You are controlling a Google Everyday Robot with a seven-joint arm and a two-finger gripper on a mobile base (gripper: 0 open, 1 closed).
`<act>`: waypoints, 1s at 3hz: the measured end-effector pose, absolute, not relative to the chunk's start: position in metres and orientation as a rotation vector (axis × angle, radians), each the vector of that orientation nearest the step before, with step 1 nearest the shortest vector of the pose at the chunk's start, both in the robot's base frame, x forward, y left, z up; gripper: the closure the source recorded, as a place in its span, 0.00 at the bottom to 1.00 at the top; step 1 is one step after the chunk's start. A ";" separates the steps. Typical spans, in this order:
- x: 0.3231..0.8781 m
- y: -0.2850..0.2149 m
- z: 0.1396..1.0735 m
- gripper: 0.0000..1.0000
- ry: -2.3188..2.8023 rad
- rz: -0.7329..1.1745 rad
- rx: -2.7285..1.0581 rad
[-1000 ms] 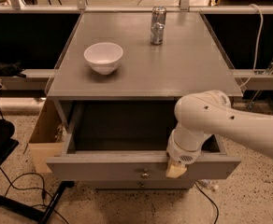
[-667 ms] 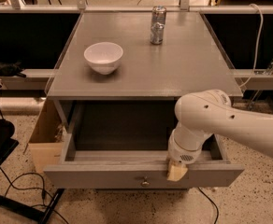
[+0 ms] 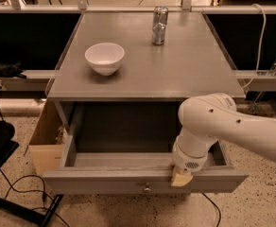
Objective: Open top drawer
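The top drawer (image 3: pixel 105 181) is a wide grey drawer with a small round metal knob (image 3: pixel 147 189) at the centre of its front. It stands pulled far out from under the grey table top (image 3: pixel 176 74), and its inside looks bare. My gripper (image 3: pixel 181 176) hangs at the end of the white arm and rests over the drawer's front edge, right of the knob. Only its tan tip shows over the front panel.
A white bowl (image 3: pixel 105 57) and a silver can (image 3: pixel 159 25) stand on the table top. A cardboard box (image 3: pixel 44 141) sits left of the drawer. Black cables (image 3: pixel 15 193) and a dark stand lie on the floor at the lower left.
The drawer has slid further out toward the camera, with my gripper moving along on its front edge.
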State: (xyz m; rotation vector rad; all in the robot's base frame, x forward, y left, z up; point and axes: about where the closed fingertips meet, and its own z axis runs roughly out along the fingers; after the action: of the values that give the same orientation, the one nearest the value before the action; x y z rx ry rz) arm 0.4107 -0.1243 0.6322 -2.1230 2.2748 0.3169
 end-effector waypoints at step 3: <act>0.386 -0.129 0.632 1.00 2.301 0.378 -2.124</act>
State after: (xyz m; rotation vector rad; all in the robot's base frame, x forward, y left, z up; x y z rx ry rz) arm 0.3861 -0.1288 0.6319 -2.1243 2.3006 0.3777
